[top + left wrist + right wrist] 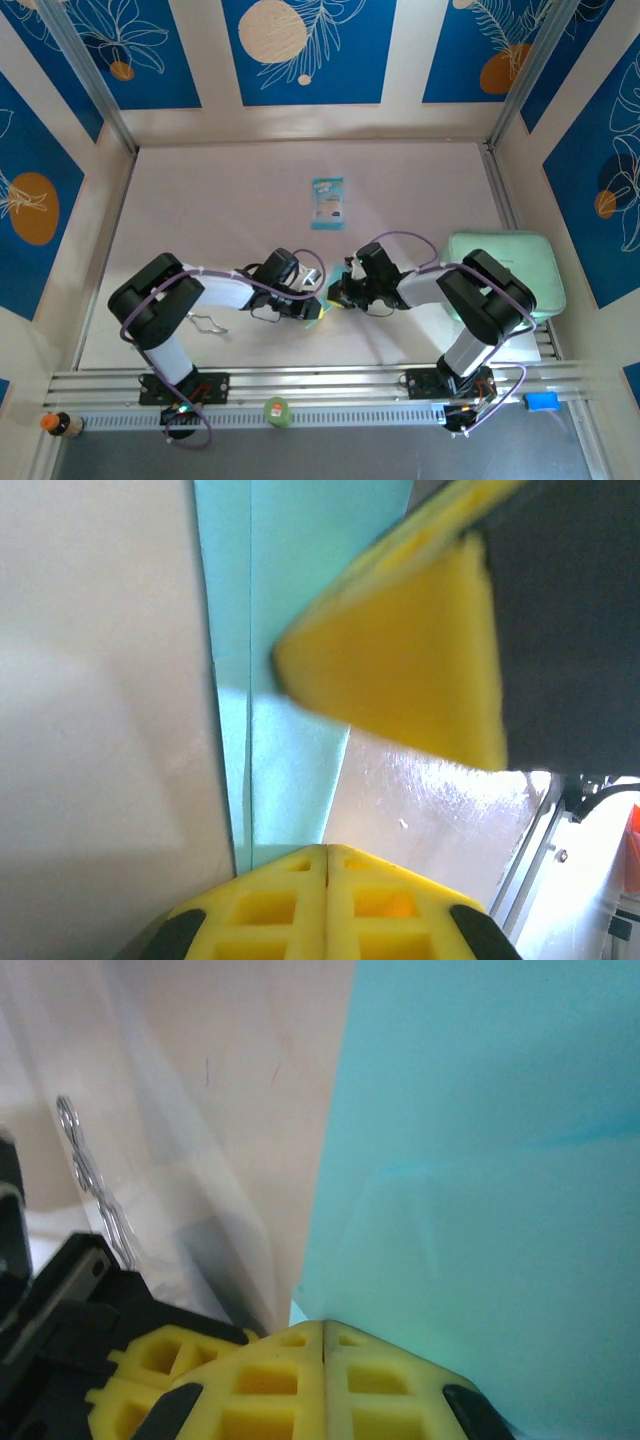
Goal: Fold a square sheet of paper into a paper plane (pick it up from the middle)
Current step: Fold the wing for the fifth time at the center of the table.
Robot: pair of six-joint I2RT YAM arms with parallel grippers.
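Note:
The light-blue paper (285,680) lies creased lengthwise as a narrow folded strip and runs up to my left gripper (327,848), which is shut with its tips against the strip's near end. My right gripper (323,1324) is shut too, its tips at the edge of the broad cyan sheet (480,1160). My left gripper pinches the paper; I cannot tell whether the right one does. From above, both grippers meet tip to tip, left (316,300) and right (337,296), and a sliver of the paper (316,312) shows beneath them. The right gripper's yellow finger (420,670) hangs over the strip.
A small teal-and-white packet (327,203) lies farther back at the table's middle. A pale green pad (500,268) sits at the right, partly under the right arm. On the front rail are a small bottle (60,425), a green object (277,412) and a blue object (541,401).

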